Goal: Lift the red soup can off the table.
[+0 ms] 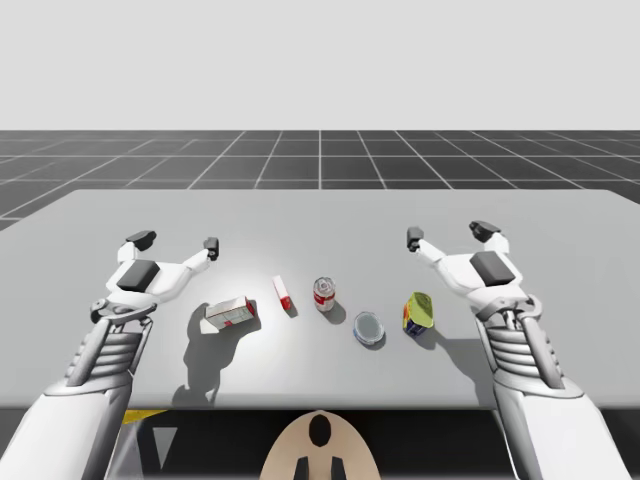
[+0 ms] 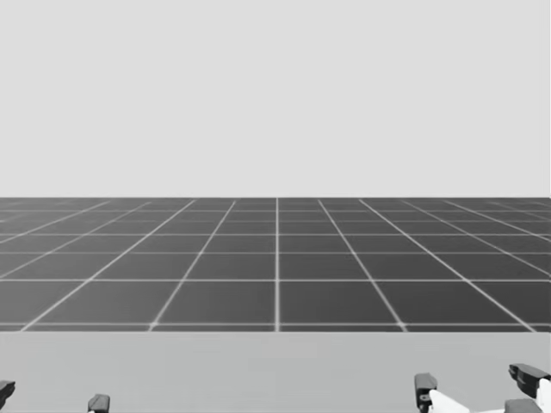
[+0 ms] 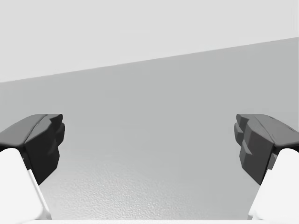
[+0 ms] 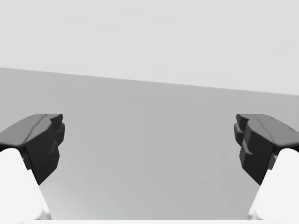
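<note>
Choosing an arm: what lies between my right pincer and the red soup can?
High view: bare table from right pincer to red soup can; yellow can and blue tin sit off that line.

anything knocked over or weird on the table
The white box lies on its side and the yellow can looks tipped over. The red can between them stands upright. Nothing looks spilled or damaged.

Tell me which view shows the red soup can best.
The high view: the red soup can stands upright on the table, unobstructed. The head view looks beyond the table at the floor; both wrist views face bare table.
</note>
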Controlling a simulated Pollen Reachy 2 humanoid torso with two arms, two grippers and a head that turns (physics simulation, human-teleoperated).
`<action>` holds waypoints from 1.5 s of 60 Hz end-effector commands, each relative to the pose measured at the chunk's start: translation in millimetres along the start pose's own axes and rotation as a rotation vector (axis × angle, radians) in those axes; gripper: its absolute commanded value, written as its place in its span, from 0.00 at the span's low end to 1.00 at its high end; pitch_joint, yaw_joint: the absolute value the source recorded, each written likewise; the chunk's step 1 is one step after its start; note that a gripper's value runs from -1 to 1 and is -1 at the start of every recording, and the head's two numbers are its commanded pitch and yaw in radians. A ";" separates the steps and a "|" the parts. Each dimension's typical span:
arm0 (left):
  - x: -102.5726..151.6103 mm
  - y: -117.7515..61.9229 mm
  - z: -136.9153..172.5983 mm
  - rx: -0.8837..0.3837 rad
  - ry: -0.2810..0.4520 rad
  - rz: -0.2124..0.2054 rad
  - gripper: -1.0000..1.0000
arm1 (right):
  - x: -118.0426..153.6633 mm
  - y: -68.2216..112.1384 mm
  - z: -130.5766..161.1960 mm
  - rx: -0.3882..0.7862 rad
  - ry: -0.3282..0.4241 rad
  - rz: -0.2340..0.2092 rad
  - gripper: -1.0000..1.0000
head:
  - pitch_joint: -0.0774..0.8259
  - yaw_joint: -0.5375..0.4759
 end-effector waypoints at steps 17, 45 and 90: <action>1.0 1.3 0.9 0.008 -0.001 0.004 0.00 | 1.8 -1.6 0.8 -0.027 0.001 -0.025 0.00 | 0.17 0.54; 1.9 3.1 0.5 0.018 -0.003 -0.003 0.00 | 1.7 -0.8 -0.4 -0.032 -0.008 -0.002 0.00 | 0.54 0.54; 6.1 6.3 3.5 0.019 -0.015 0.014 0.00 | 19.3 30.5 19.4 0.088 0.106 -0.050 0.00 | 0.79 0.52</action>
